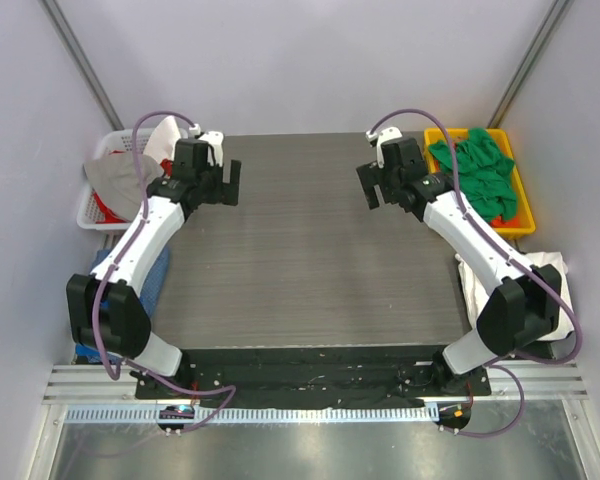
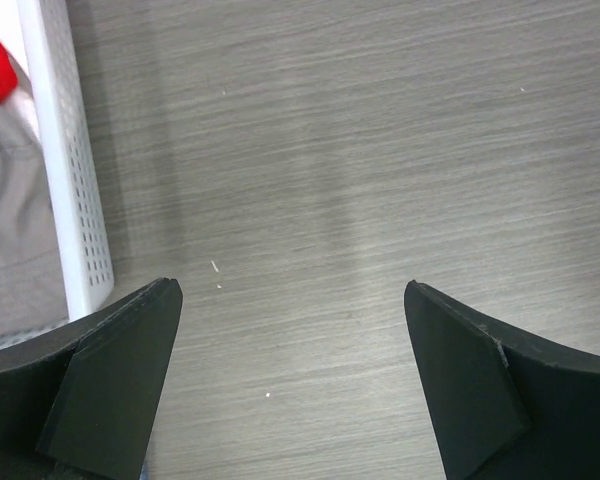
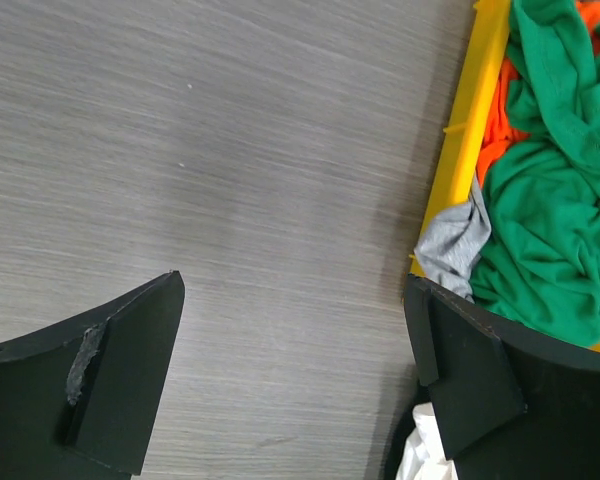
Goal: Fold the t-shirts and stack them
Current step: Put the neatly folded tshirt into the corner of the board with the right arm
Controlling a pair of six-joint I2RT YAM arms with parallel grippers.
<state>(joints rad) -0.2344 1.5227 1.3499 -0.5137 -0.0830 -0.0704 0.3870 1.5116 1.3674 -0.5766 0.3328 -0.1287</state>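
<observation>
With the left hand (image 2: 293, 375) and right hand (image 3: 293, 375) both spread wide and empty, and the green t-shirts (image 3: 550, 230) tangled in the yellow bin (image 3: 462, 140) beside the counter's (image 1: 300, 250) far right corner, a grab risks dragging out several garments together.

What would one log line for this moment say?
left gripper: open, empty | right gripper: open, empty | green t-shirt: crumpled in yellow bin | white basket: holds grey cloth

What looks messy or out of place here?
A grey cloth droops over the rim of the yellow bin, next to a green t-shirt lying crumpled inside instead of folded.
</observation>
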